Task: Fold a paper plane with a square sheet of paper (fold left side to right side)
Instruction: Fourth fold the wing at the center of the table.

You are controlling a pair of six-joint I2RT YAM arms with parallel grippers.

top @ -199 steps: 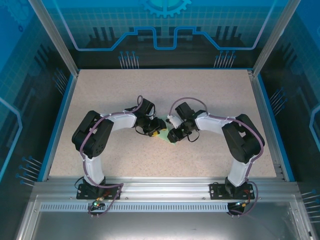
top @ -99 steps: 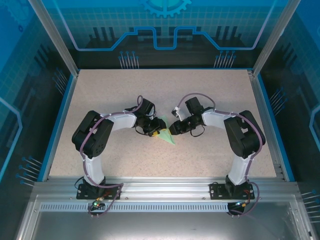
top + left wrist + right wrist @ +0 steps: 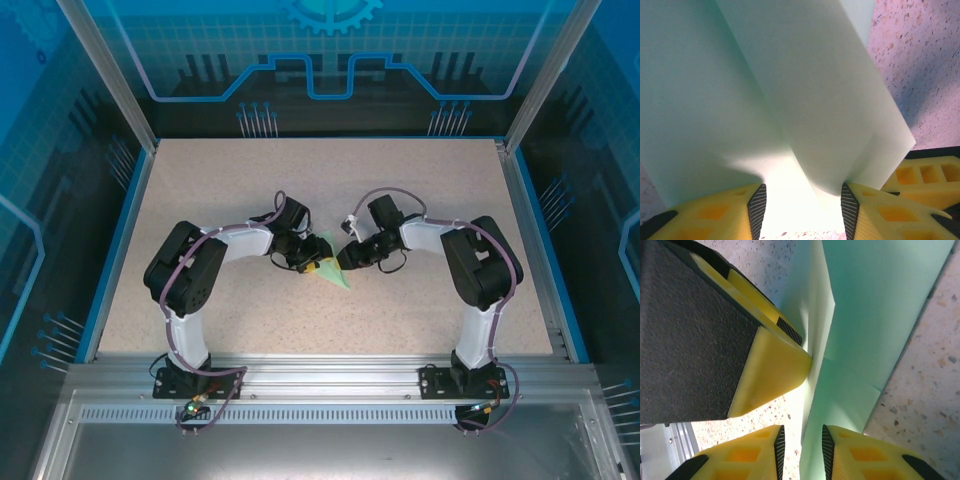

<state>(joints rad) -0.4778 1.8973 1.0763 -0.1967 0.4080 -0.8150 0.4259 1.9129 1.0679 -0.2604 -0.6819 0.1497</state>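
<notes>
The sheet of paper (image 3: pixel 341 279) is pale mint green and partly folded into a narrow shape, its tip pointing to the near right. It lies at mid-table between both grippers. My left gripper (image 3: pixel 313 266) is on its left side. In the left wrist view the paper (image 3: pixel 790 100) rises as a creased flap between the pads of my left gripper (image 3: pixel 803 212), which stand well apart. My right gripper (image 3: pixel 345 262) meets it from the right. Its jaws (image 3: pixel 801 452) stand narrowly apart around a raised paper edge (image 3: pixel 865 315), with table showing on one side.
A yellow and black finger (image 3: pixel 775 360) of the left gripper sits close above the right jaws. The speckled beige table (image 3: pixel 420 190) is ringed by a blue rim and the enclosure's metal posts. Both arm bases are bolted at the near edge.
The right gripper has drawn back up and to the right, uncovering the paper's pointed tip, and its jaws have narrowed. The left arm has not moved.
</notes>
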